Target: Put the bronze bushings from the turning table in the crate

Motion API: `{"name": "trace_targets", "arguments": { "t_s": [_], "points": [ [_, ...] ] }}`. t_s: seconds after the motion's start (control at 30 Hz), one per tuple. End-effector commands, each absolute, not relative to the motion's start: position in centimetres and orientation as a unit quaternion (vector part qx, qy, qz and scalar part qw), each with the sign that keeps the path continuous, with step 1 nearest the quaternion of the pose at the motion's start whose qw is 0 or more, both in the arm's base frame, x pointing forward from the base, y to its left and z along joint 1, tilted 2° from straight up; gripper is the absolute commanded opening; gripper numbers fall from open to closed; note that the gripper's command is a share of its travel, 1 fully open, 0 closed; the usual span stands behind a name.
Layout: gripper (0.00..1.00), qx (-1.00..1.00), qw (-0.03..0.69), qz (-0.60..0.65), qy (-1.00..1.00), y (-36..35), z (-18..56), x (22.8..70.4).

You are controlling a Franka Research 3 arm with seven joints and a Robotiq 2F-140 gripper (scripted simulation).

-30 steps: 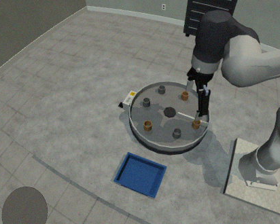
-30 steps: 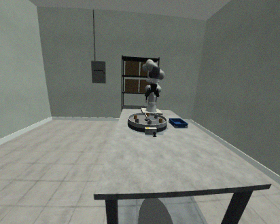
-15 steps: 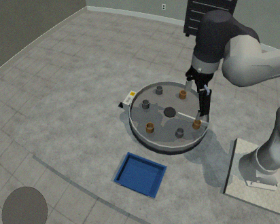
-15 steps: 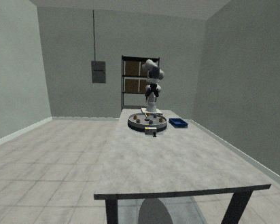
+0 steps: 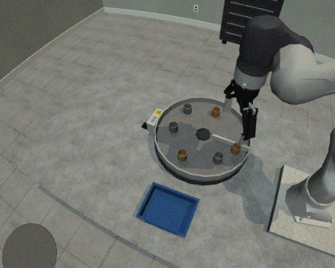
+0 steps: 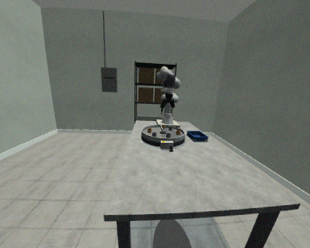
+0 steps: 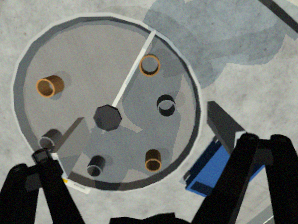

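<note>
The round turning table sits on the grey tabletop and serves as the landmark here. At its middle is a dark hub, and a thin white bar runs from the hub out to the rim on the side facing the robot's base.

Three bronze bushings stand upright on the turning table. One is at the outer end of the white bar, just inside the rim. Another is near the far rim, on the side away from the crate. The third is near the rim on the crate side. Three steel bushings share the disc: one at the far rim, one to the side by the small yellow-labelled box, and one near the crate-side rim, between two of the bronze ones.

The blue crate lies on the tabletop just beyond the turning table's rim, apart from it, with nothing visible inside.

The hand hangs above the turning table's rim, over the bronze bushing at the outer end of the white bar. Its fingers are spread fully apart and hold nothing.
</note>
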State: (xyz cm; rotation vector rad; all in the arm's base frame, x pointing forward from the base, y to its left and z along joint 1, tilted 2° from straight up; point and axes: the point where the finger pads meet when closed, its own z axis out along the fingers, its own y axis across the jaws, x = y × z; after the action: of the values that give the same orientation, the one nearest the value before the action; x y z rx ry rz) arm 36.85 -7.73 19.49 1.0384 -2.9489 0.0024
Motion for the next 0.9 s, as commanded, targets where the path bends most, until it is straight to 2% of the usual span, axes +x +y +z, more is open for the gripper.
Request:
{"name": "trace_targets", "arguments": {
  "t_s": [0.0,0.87],
  "points": [
    [1.0,0.348,0.005,0.002,-0.938,-7.79,19.5,36.98],
    [1.0,0.367,0.001,-0.007,-0.93,-8.0,18.82,36.1]
  ]
}}
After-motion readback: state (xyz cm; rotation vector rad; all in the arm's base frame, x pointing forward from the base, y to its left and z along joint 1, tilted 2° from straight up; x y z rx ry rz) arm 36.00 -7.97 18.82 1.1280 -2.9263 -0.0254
